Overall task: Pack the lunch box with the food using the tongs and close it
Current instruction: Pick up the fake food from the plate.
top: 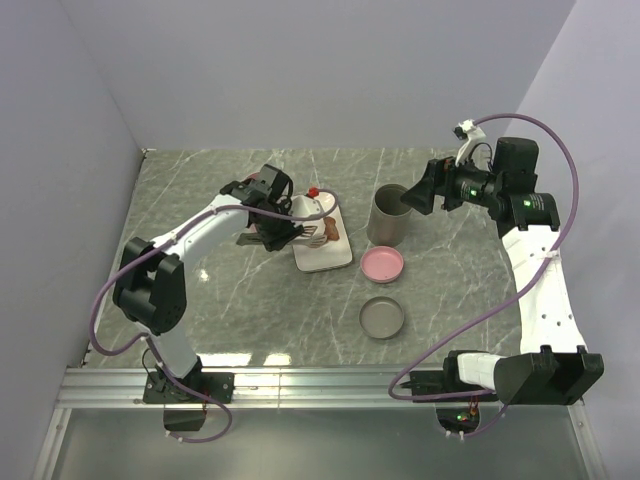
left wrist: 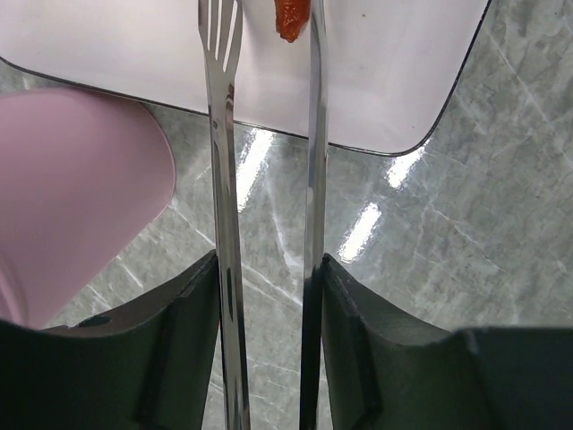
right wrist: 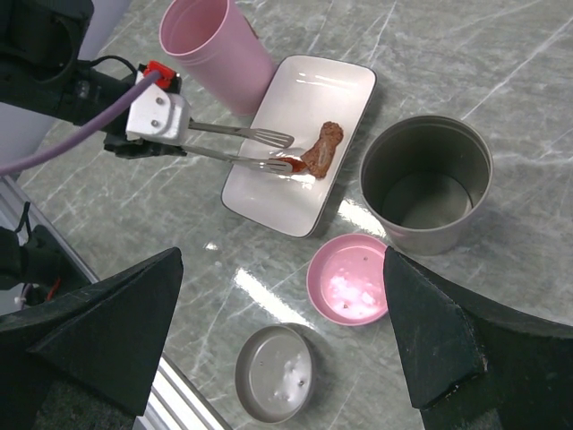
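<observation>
My left gripper (left wrist: 269, 264) is shut on the tongs (left wrist: 222, 179), both slim arms pressed between its fingers. The tongs (right wrist: 242, 148) reach over the white plate (right wrist: 269, 193). Their tips sit around the red end of a reddish-brown meat strip (right wrist: 322, 150), which shows between the arms as the meat strip (left wrist: 289, 16). The grey round lunch box (right wrist: 425, 184) stands open and empty to the right of the plate. My right gripper (right wrist: 282, 255) hangs open next to the lunch box (top: 390, 213). Other food is out of view.
A tall pink cup (right wrist: 215, 45) stands just left of the plate, close to my left gripper (top: 275, 232). A pink lid (top: 382, 264) and a grey lid (top: 382, 317) lie on the marble table in front of the lunch box. Walls enclose the left, back and right sides.
</observation>
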You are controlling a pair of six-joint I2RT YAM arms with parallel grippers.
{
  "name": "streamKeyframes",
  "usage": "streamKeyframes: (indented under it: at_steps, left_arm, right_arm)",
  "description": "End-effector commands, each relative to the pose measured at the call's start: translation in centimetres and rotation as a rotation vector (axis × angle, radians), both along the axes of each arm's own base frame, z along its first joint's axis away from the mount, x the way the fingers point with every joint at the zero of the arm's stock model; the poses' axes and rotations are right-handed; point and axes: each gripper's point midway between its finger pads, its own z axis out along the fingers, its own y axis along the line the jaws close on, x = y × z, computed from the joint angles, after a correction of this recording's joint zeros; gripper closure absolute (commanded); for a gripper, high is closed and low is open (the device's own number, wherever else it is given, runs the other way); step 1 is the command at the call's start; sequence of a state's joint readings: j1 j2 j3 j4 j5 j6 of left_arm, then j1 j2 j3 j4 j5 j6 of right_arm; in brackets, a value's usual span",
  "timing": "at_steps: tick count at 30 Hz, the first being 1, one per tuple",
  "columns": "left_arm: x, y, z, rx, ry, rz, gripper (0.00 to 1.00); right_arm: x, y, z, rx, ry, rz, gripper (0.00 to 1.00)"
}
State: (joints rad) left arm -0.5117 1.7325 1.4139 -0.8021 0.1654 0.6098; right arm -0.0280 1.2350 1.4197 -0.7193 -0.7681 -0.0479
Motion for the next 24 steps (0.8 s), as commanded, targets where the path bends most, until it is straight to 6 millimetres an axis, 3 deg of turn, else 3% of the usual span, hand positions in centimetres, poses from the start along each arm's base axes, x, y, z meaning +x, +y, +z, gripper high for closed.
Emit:
streamKeyframes:
  at_steps: [1, 10, 18, 24]
  left_arm:
    - [0.6, -0.5, 0.2, 0.000, -0.043, -0.003, 0.51]
    - [0.3, -0.2, 0.2, 0.030, -0.068, -0.003, 0.55]
    - [-0.4, -0.4, 1.6, 0.013, -0.079, -0.010, 0.66]
    - [-0.9, -0.4, 3.2, -0.017, -0.087, -0.001, 0.68]
  right_arm:
    - [0.1, 0.0, 1.2, 0.014, -0.040, 0.017, 0.00]
    - [0.2, 0.0, 1.4, 0.030, -0.037, 0.022, 0.00]
    - [0.0, -0.2, 1.4, 0.030, -0.037, 0.023, 0.00]
    - [0.0, -0.1, 1.6, 0.039, -0.038, 0.027, 0.00]
